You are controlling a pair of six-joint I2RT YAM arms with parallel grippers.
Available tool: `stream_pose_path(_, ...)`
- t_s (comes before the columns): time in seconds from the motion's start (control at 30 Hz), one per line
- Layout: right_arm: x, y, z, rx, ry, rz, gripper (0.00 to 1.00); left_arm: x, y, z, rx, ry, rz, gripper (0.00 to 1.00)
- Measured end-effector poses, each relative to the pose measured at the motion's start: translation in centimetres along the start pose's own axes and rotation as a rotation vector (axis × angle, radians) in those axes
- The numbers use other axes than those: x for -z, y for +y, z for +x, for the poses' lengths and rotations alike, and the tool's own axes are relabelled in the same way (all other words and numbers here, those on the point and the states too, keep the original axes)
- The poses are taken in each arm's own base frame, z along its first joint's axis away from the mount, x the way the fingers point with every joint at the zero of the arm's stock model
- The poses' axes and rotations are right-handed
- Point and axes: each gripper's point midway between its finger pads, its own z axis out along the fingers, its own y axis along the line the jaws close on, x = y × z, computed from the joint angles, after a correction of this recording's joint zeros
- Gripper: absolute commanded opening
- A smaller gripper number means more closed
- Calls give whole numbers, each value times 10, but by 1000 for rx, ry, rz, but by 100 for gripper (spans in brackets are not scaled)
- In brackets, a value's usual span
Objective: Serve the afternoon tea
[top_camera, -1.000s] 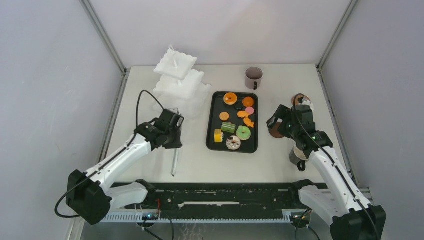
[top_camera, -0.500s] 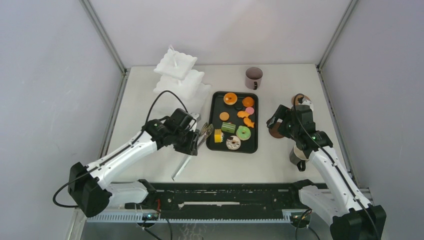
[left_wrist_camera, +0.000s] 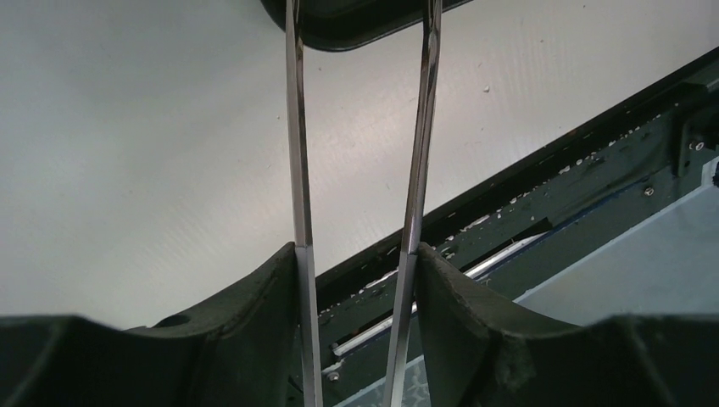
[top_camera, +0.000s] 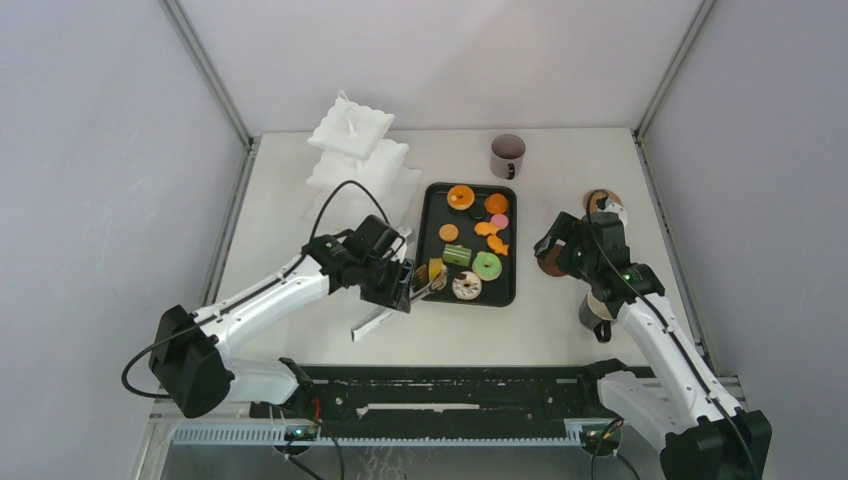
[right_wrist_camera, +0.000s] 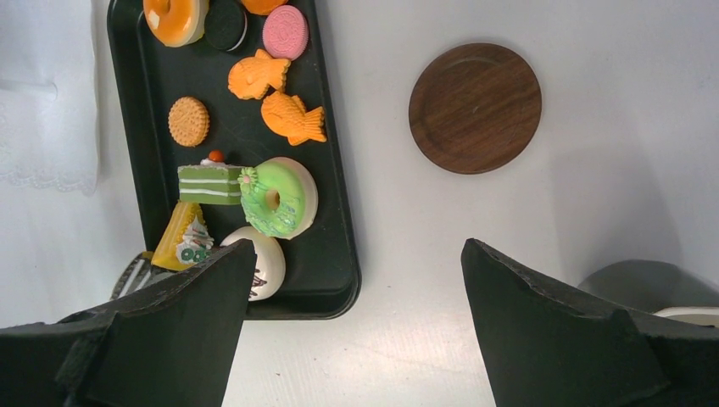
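The left pincer (left_wrist_camera: 356,263) is clamped on metal tongs (left_wrist_camera: 421,127), whose arms are spread and whose tips reach the near-left corner of the black tray (right_wrist_camera: 337,254), beside a yellow wedge cake (right_wrist_camera: 185,237). The tray also holds a green doughnut (right_wrist_camera: 275,197), a green layered slice (right_wrist_camera: 209,183), orange fish cookies (right_wrist_camera: 291,116) and a pink cookie (right_wrist_camera: 284,30). The right pincer (right_wrist_camera: 356,250) gapes wide and empty above the bench (right_wrist_camera: 407,356), between the tray and a wooden coaster (right_wrist_camera: 475,108). A dark mug (top_camera: 507,154) stands behind the tray.
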Motion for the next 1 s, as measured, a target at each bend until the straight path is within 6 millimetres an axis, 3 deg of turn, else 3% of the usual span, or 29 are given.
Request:
stream_pose_path(0.33, 0, 0, 0, -4, 0, 0, 99, -13, -4, -10, 25, -16, 8, 57)
stream_pose_path(0.7, 0, -1, 0, -4, -1, 8, 99, -24, 2, -21, 63, -47, -39, 53)
stream_pose_path(0.8, 0, -2, 1, -3, 3, 10, 99, -23, 1, -25, 67, -58, -42, 44)
stream_pose_path(1.0, 0, -3, 2, -3, 7, 14, 99, -22, -4, -27, 69, -68, -42, 11)
